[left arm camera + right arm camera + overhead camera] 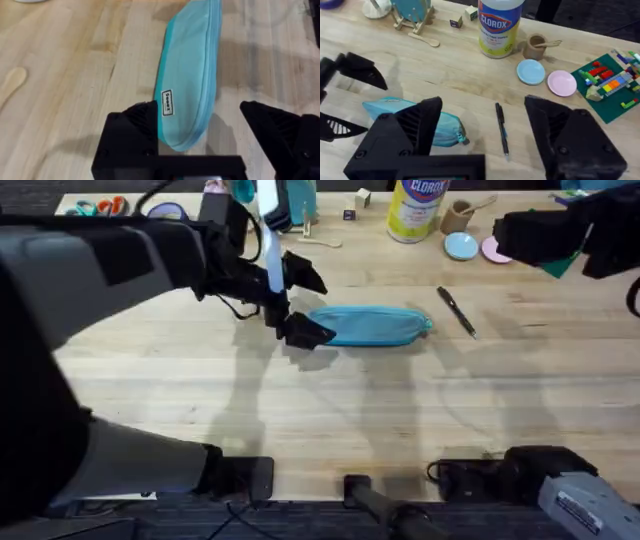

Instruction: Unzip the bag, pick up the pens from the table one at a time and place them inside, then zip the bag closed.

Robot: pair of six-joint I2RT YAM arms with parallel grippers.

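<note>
Overhead looks down and forward; both wrist views, closer, share the bag (pixel 190 75)

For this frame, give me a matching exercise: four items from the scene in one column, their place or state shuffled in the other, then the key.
Things:
1. bag
2. pen
3. left gripper
4. right gripper

Places or states:
A. open, raised above the table, looking down on the pen and the bag's end
B. lying flat on the table, zipped shut
C. open, its fingers straddling one end of the bag
D. lying loose on the wood, beside the bag's other end

Pairs: 1-B, 2-D, 3-C, 4-A
</note>
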